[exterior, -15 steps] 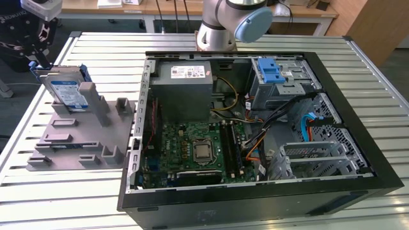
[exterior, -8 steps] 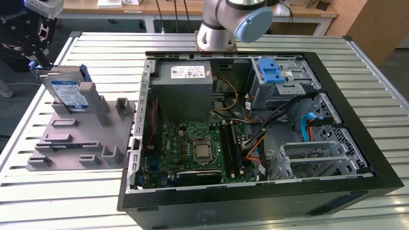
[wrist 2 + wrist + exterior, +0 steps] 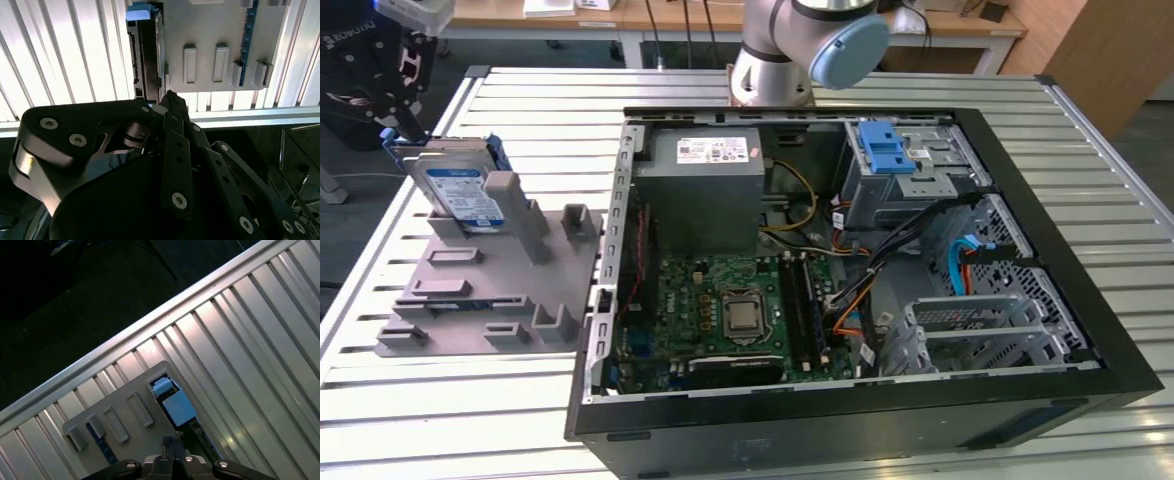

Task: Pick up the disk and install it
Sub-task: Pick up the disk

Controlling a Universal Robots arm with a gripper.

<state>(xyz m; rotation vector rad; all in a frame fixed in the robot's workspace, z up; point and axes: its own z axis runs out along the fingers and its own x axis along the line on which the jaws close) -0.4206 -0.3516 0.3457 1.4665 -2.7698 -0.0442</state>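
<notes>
Closest in both wrist views, the claw [image 3: 162, 101] hangs narrow, fingertips drawn together on nothing, over the disk [image 3: 458, 192], which stands upright on edge in a grey holder [image 3: 480, 290] on the slatted surface [image 3: 454, 400], at the exterior view's left of the open computer case [image 3: 854, 430]

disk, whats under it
A grey slotted holder; the disk stands upright in it. Its bottom edge is hidden in the slot.
</notes>
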